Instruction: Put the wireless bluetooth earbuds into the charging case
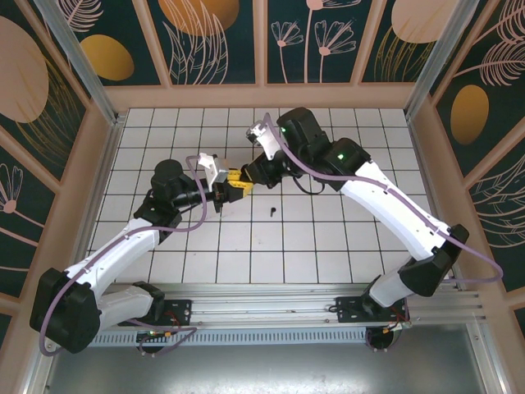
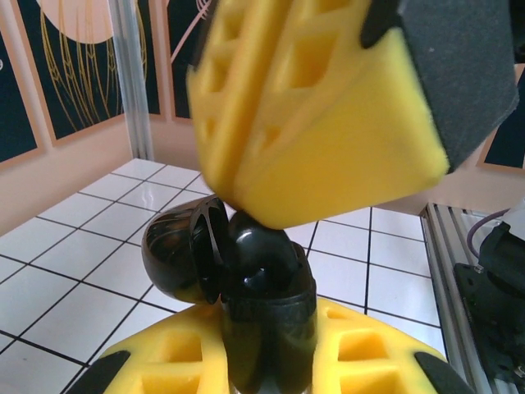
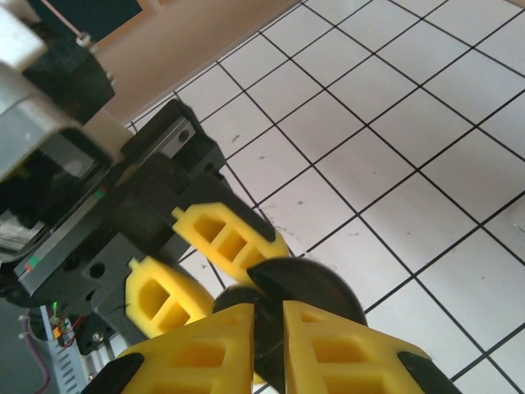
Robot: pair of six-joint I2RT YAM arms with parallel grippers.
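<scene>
We see one small black earbud (image 1: 271,213) lying alone on the white tiled table (image 1: 328,246), a little nearer to the arm bases than the two grippers and apart from both. Above the middle of the table the black charging case (image 2: 262,287) is clamped between the yellow fingers (image 2: 168,361) of the left gripper (image 2: 267,365), held off the tiles with its rounded lid (image 2: 184,254) swung open to one side. The right gripper (image 3: 267,353) meets it from the opposite side, and one of its yellow fingers sits right on top of the case's open body in the left wrist view. Its claw is narrow, the fingers (image 3: 344,353) close together with something dark in the slim gap; we cannot tell whether it pinches anything.
</scene>
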